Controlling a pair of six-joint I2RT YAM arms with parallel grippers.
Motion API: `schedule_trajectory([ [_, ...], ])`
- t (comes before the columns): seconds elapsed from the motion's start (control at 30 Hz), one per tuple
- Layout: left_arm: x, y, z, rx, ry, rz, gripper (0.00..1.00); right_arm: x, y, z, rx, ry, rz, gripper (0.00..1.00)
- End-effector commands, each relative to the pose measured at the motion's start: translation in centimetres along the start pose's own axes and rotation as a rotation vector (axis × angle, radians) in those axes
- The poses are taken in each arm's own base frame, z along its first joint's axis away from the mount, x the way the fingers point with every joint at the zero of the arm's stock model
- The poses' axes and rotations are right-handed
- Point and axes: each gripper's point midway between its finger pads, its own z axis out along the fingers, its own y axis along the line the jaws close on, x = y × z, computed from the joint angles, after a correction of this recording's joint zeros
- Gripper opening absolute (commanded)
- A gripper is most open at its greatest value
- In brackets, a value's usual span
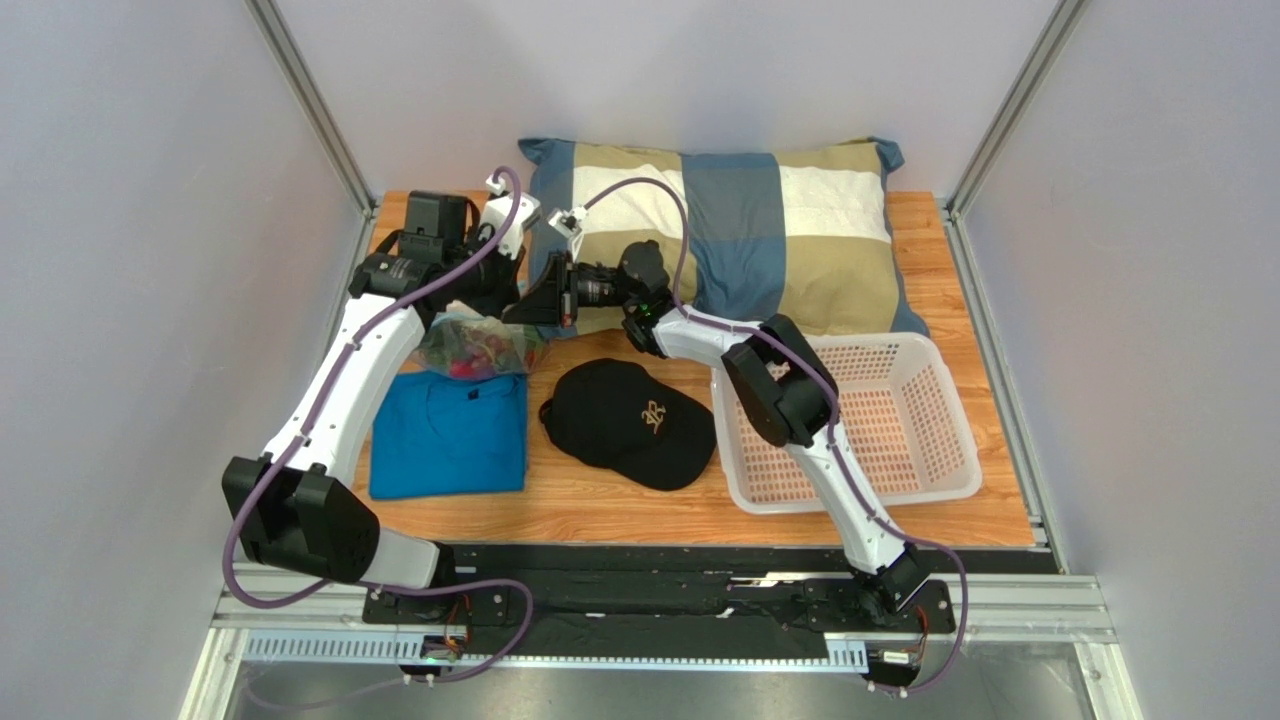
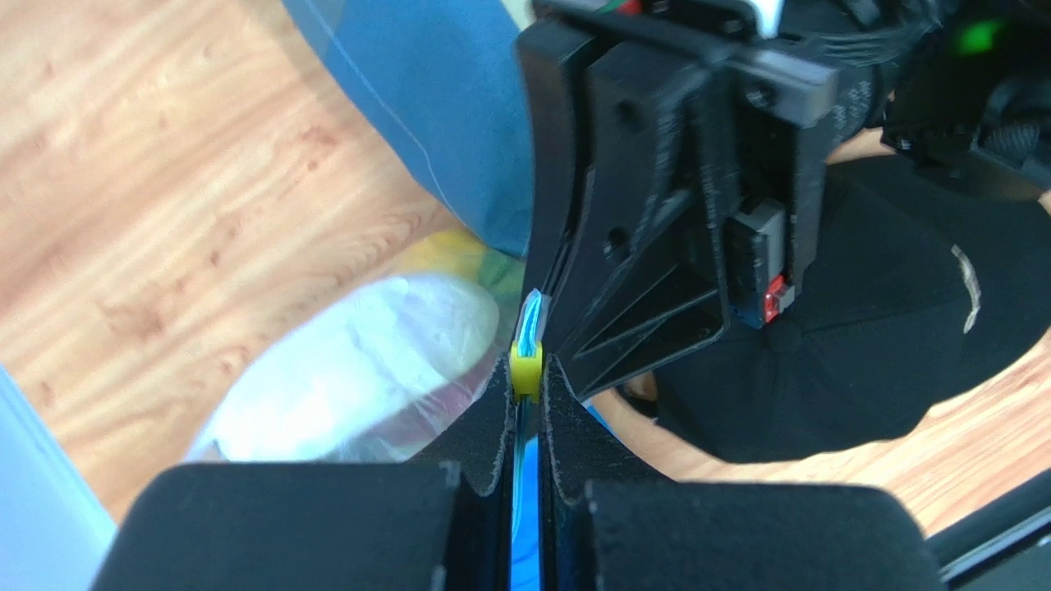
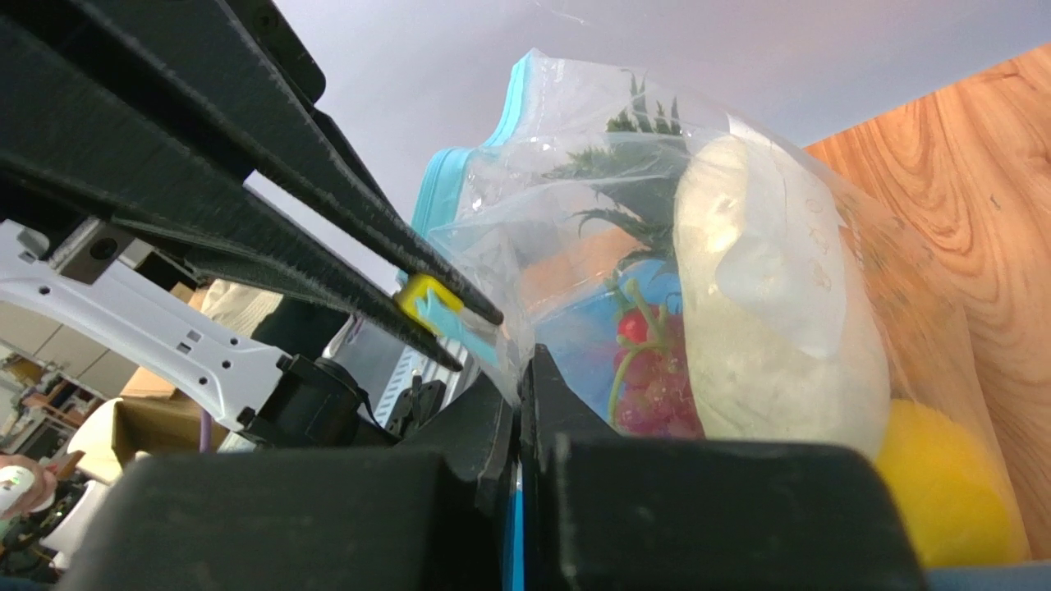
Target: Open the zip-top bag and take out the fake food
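Grey walls (image 1: 150,225) close in a wooden table (image 1: 601,518), and we see both arms reaching to its far left part. At the back lies a checked pillow (image 1: 751,210). Nearer us, from left to right, are a folded blue shirt (image 1: 448,435), a black cap (image 1: 631,420) and a white basket (image 1: 887,435).

We find the bag (image 1: 473,345) at the far edge of the shirt, just in front of the pillow's left end, with both claws on it. Whether its bottom rests on the shirt we cannot tell.

Our left claw (image 2: 527,382) is closed tight on the bag's mouth. The blue zip strip (image 2: 531,314) runs up between its fingers, and the yellow slider (image 2: 527,361) sits right at their tips. Our right claw (image 3: 521,369) is closed too, pinching the bag's edge just beside the slider, with a sliver of blue showing between its fingers. The two claws nearly touch.

We see the food (image 3: 771,308) inside the clear plastic. The white vegetable fills the middle, green pineapple leaves (image 3: 629,160) stand above it, dark red grapes (image 3: 660,394) lie to its left, and a lemon (image 3: 944,486) sits low on the right.
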Motion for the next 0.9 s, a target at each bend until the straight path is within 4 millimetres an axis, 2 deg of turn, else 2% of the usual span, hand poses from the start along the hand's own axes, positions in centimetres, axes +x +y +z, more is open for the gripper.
schedule_trajectory([
  [0.0,1.7,0.1,-3.2,-0.102,0.025,-0.145,0.00,-6.0,1.9,-1.7,-0.017,-0.188,-0.119,0.00],
  [0.03,1.6,0.3,-3.3,-0.117,0.007,-0.149,0.00,-6.9,2.7,-1.4,-0.048,-0.207,-0.143,0.00],
  [0.1,2.0,0.8,-3.9,-0.170,0.006,-0.160,0.00,-6.6,2.2,-1.5,-0.069,-0.221,-0.105,0.00],
  [0.2,2.9,1.4,-4.5,-0.219,0.055,-0.183,0.00,-7.6,1.9,-1.9,-0.069,-0.272,-0.107,0.00],
  [0.3,5.0,1.2,-5.2,-0.250,0.130,-0.236,0.00,-7.8,0.6,-1.9,-0.017,-0.275,-0.088,0.00],
  [0.43,7.4,2.6,-6.6,-0.394,0.184,-0.298,0.00,-7.9,-0.7,-1.9,0.020,-0.305,-0.048,0.00],
  [0.5,8.1,2.9,-7.1,-0.427,0.191,-0.316,0.00,-7.9,-0.5,-1.6,0.003,-0.304,-0.040,0.00],
  [0.6,7.8,4.1,-8.9,-0.519,0.153,-0.317,0.00,-7.2,-1.0,-1.1,0.010,-0.285,-0.023,0.00],
  [0.67,8.0,5.4,-10.8,-0.617,0.135,-0.337,0.00,-7.2,-1.4,-1.2,0.024,-0.292,-0.015,0.00],
  [0.73,9.1,6.4,-12.4,-0.699,0.151,-0.418,0.00,-7.3,-2.1,-1.1,0.053,-0.305,0.007,0.00],
  [0.87,11.3,7.0,-13.7,-0.747,0.166,-0.554,0.00,-7.6,-3.1,0.2,0.119,-0.353,0.052,0.00],
])
